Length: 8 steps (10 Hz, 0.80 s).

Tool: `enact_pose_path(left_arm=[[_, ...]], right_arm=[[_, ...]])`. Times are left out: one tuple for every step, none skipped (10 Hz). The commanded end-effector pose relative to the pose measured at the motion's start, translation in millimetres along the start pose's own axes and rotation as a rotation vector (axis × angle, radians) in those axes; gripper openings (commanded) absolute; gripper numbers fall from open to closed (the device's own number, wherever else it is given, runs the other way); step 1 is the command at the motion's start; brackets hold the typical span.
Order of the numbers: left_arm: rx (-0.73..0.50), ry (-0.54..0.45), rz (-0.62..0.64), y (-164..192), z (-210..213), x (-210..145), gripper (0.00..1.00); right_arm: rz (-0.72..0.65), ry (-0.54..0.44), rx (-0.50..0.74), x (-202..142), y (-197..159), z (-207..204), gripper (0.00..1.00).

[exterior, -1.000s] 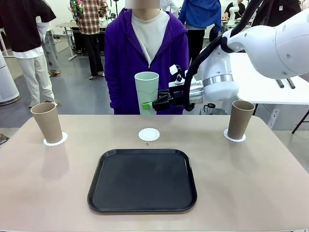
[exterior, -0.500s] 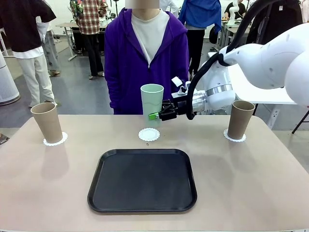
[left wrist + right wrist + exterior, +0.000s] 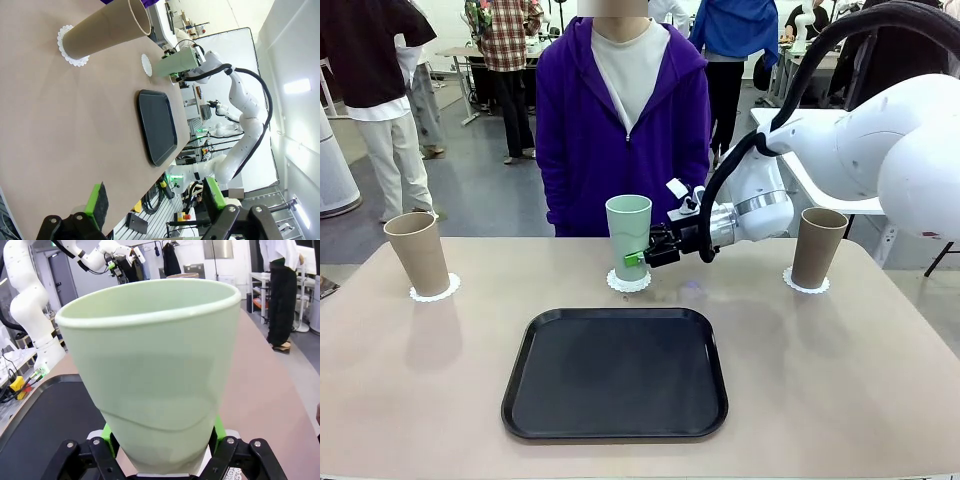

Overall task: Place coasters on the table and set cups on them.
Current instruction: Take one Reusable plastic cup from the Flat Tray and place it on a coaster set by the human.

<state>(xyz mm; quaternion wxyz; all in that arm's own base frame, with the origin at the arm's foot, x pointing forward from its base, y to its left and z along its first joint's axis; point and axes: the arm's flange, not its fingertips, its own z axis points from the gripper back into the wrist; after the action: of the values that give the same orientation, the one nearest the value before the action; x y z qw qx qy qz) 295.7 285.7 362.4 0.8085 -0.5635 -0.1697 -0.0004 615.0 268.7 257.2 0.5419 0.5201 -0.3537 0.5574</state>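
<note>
On the large beige-pink matte tabletop, a black rounded plastic tray lies at the near middle. Behind it, a mint green tapered tumbler is held by the right gripper just above a white lacy paper doily. A tan-brown tumbler stands on a doily at far left, another on a doily at far right.
</note>
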Motion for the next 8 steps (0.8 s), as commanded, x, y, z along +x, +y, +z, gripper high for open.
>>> enact_pose_path(left_arm=[[0.000,-0.009,-0.003,-0.7,1.6,-0.7,1.00],[0.000,-0.009,-0.003,-0.7,1.6,-0.7,1.00],[0.000,-0.009,-0.003,-0.7,1.6,-0.7,1.00],[0.000,-0.009,-0.003,-0.7,1.6,-0.7,1.00],[0.000,-0.009,-0.003,-0.7,1.6,-0.7,1.00],[0.000,-0.009,-0.003,-0.7,1.6,-0.7,1.00],[0.000,-0.009,-0.003,-0.7,1.6,-0.7,1.00],[0.000,-0.009,-0.003,-0.7,1.6,-0.7,1.00]], right_arm=[[0.017,0.007,0.012,-2.7,-13.1,0.8,0.82],[0.022,0.004,0.001,-5.9,-19.6,0.2,0.82],[0.027,0.001,-0.011,-8.2,-25.2,-0.7,0.82],[0.024,-0.003,-0.017,-10.7,-29.2,-1.9,0.82],[0.018,-0.007,-0.024,-12.7,-34.3,-2.6,0.82],[0.009,-0.001,-0.028,-14.8,-37.3,-3.8,0.82],[0.009,-0.003,-0.030,-16.9,-39.2,-4.0,0.82],[0.001,-0.006,-0.029,-19.1,-40.4,-4.7,0.82]])
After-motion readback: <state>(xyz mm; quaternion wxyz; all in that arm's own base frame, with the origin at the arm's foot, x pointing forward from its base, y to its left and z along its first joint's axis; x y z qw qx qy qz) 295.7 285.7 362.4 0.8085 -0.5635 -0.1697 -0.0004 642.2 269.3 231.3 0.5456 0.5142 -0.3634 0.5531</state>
